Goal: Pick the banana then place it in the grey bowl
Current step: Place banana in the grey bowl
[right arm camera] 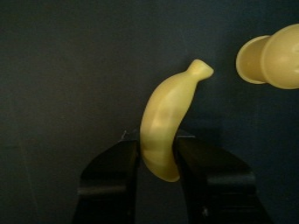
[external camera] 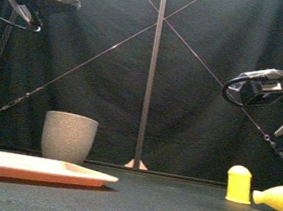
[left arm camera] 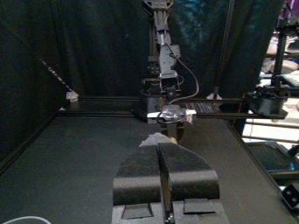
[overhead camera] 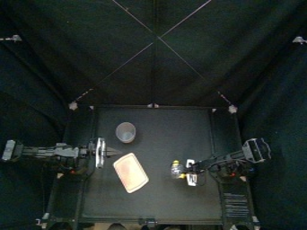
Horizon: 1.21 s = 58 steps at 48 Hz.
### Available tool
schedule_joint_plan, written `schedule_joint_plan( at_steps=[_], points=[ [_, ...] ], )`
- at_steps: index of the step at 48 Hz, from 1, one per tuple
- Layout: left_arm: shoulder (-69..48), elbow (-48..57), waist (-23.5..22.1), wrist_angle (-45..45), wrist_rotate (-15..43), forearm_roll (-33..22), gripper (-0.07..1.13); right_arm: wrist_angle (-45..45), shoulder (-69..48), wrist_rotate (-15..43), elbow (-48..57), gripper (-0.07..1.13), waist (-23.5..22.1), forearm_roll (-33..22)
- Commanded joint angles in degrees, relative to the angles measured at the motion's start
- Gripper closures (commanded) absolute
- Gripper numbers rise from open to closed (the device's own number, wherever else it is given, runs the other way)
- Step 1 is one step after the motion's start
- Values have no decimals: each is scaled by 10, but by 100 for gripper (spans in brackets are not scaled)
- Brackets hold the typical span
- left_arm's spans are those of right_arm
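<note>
The yellow banana (right arm camera: 169, 118) lies at the right of the table (overhead camera: 156, 121), low against the surface in the front view (external camera: 280, 198). My right gripper (right arm camera: 159, 166) is shut on the banana's near end, one jaw on each side; in the top view the gripper (overhead camera: 192, 172) sits right of the middle. The tall grey speckled cup (external camera: 68, 136) stands empty at the back left (overhead camera: 126, 134). My left gripper (left arm camera: 163, 175) rests shut at the table's left side (overhead camera: 96, 154), holding nothing.
A flat pink tray (overhead camera: 129, 171) lies between the two grippers, in front of the cup (external camera: 26, 167). A small yellow toy (external camera: 237, 184) stands just left of the banana, and the right wrist view also shows this toy (right arm camera: 271, 54).
</note>
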Motion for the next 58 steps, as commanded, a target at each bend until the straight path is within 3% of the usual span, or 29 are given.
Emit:
schedule_joint_plan(
  at_steps=[1, 11, 19, 24, 34, 51, 58],
  points=[
    [3, -6, 2, -4, 1, 1, 105, -9, -33, -1, -22, 62, 5, 15],
    [3, -5, 8, -5, 1, 2, 105, -118, -98, -9, -79, 62, -8, 4],
    [3, -6, 20, -11, 2, 4, 105, -265, -107, -1, -121, 62, -128, -76],
    [3, -8, 24, -11, 2, 6, 105, -365, -78, -3, -145, 62, -195, -97],
    [4, -9, 26, -11, 2, 6, 105, -513, 27, -2, -217, 60, -245, -99],
    [3, -10, 29, -11, 2, 8, 105, -523, 268, -1, -433, 49, -243, -95],
    [3, -11, 29, -12, 3, 9, 105, -472, 325, -2, -516, 45, -245, -96]
  ],
)
